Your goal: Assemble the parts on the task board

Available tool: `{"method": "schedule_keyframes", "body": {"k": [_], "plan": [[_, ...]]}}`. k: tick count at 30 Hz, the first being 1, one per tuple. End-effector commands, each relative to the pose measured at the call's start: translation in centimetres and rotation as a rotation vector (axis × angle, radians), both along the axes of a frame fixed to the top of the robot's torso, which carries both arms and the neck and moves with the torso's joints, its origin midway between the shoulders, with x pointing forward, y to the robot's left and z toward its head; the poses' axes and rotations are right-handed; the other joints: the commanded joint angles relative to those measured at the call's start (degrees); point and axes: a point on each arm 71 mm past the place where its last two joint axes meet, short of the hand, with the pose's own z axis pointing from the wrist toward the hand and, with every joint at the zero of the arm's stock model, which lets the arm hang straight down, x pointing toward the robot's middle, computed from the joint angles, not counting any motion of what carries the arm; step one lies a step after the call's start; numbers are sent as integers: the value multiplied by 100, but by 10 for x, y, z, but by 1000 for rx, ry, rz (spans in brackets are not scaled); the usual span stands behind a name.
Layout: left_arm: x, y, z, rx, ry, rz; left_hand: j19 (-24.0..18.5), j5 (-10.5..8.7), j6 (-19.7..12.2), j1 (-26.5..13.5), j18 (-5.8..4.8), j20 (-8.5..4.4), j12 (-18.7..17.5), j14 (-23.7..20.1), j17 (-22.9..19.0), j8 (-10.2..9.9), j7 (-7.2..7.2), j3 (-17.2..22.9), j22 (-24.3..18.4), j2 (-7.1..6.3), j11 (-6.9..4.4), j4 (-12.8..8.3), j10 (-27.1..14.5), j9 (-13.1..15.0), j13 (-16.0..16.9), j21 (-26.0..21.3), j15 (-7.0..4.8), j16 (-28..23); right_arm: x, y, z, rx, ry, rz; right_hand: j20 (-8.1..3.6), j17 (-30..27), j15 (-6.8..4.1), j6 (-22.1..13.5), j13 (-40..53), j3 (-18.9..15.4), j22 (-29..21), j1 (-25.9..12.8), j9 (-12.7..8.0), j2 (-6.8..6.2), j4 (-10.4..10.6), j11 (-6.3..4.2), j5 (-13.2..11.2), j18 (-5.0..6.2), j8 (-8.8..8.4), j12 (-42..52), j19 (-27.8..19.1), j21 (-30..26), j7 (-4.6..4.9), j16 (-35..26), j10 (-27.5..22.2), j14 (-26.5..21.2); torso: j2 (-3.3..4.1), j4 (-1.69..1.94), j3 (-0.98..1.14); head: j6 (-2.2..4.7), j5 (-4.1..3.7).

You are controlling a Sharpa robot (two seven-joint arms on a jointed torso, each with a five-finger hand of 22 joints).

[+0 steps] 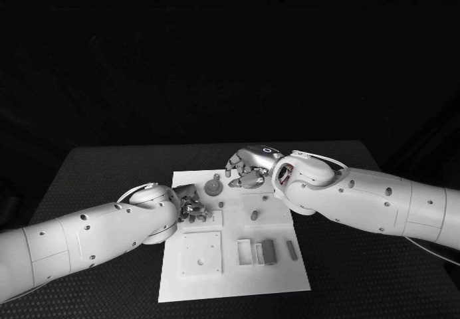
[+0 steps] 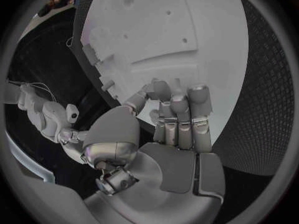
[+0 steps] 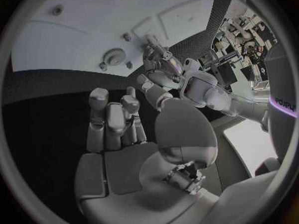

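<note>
Left robot hand (image 1: 192, 207) grips something over the task board (image 1: 288, 274); right robot hand (image 1: 249, 167) hovers released.

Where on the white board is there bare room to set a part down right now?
The task board is bare along its near edge, below the square plate and the upright blocks. The far half is crowded: the left hand, right hand and gear sit close together.
</note>
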Motion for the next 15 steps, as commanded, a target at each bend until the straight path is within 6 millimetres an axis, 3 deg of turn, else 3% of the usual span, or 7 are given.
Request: {"method": "schedule_keyframes", "body": {"k": [1, 7, 15], "plan": [[-1, -2, -1, -8, -3, -9, -14, 11, 263, -50, 313, -19, 36, -56, -19, -37, -137, -12, 112, -121, -12, 66, -47, 10, -12, 32, -52, 35, 0, 0, 0, -9, 4, 4, -41, -8, -10, 27, -2, 26, 32, -11, 3, -41, 0, 38, 12, 264, -40, -28, -5, -32, 58, -39, -10, -39, 2, 3, -1, -3, -8], [-1, -2, -1, -5, 3, -10, -18, 11, 270, -163, 321, -33, 52, -67, -76, -59, -145, -16, 107, -278, -20, 174, -50, 40, -37, 34, -61, 72, 0, 0, -1, -12, 8, 6, -40, -7, -9, 25, -2, 27, 32, -14, 3, -42, 1, 38, 12, 264, -41, -29, -5, -33, 58, -39, -10, -39, 0, 5, -4, -5, -9], [-1, -1, -2, -5, 8, -7, -8, 11, 283, -205, 327, -42, 73, -67, -113, -67, -151, -7, 107, -362, -27, 222, -44, 65, -50, 43, -69, 106, 0, 0, -1, -13, 9, 7, -40, -9, -9, 24, -2, 29, 32, -15, 4, -40, 2, 39, 12, 264, -42, -29, -5, -34, 58, -40, -11, -40, -1, 6, -8, -3, -15]]}}
